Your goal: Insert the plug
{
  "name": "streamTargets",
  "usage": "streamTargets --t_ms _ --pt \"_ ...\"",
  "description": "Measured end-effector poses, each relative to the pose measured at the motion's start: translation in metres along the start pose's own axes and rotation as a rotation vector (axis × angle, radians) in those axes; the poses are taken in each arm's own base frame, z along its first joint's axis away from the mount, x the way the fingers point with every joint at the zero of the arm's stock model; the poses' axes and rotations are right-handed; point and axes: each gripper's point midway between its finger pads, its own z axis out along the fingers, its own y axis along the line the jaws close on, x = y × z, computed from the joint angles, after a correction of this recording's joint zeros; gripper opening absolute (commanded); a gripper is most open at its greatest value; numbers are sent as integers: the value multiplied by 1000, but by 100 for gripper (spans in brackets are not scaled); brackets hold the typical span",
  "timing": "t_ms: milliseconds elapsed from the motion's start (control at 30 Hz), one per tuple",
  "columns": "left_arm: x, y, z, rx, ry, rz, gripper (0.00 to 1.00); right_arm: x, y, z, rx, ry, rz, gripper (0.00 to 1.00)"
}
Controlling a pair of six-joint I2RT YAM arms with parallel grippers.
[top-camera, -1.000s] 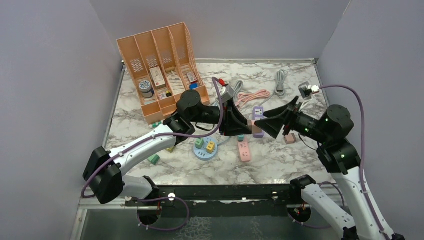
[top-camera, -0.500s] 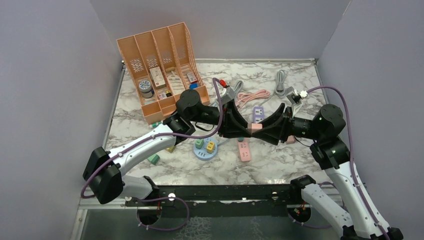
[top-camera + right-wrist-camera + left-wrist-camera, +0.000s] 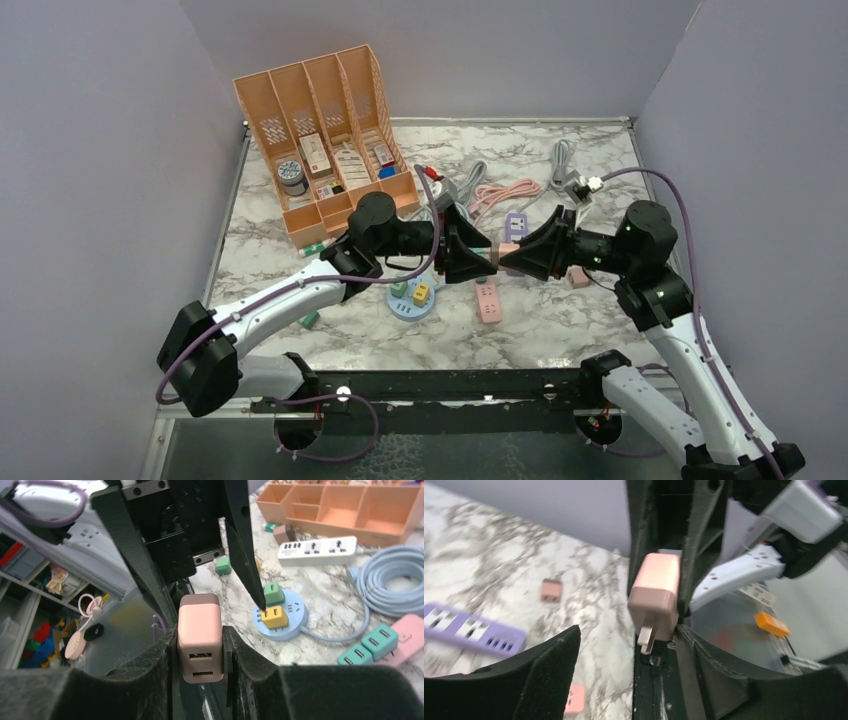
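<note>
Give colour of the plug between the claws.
Pale pink; the plug shows best in the right wrist view.

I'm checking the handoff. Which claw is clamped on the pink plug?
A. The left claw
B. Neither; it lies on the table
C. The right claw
C: the right claw presses both sides of the pink plug, while the left claw stands open around it.

Soft, even light; left wrist view blurs the plug [image 3: 654,597].
</note>
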Motion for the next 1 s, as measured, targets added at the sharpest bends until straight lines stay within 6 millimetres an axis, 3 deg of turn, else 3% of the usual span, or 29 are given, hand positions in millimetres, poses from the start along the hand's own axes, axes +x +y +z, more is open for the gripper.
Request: streamTargets --t_ms 100,167,300,433,533,667,867,1000 --pt "10 28 -10 -176 -18 -24 86 7 -22 3 88 21 53 1" --pt "13 49 -20 -322 -28 -45 87 14 -41 6 160 47 102 1" --pt "18 104 -60 -697 -48 -73 87 39 -81 12 294 154 239 1" --pt "29 138 -104 -996 -7 -83 87 77 -112 13 407 282 371 1" --pt "41 149 -130 -1142 38 -86 87 101 -122 11 478 367 426 1" --pt "48 152 -160 -1278 76 -79 87 126 -121 14 538 473 434 1" --pt "31 144 -182 -1348 18 -29 87 158 -116 27 631 643 423 1" --pt "22 140 -192 -1377 -31 -6 87 161 -126 27 729 683 414 1"
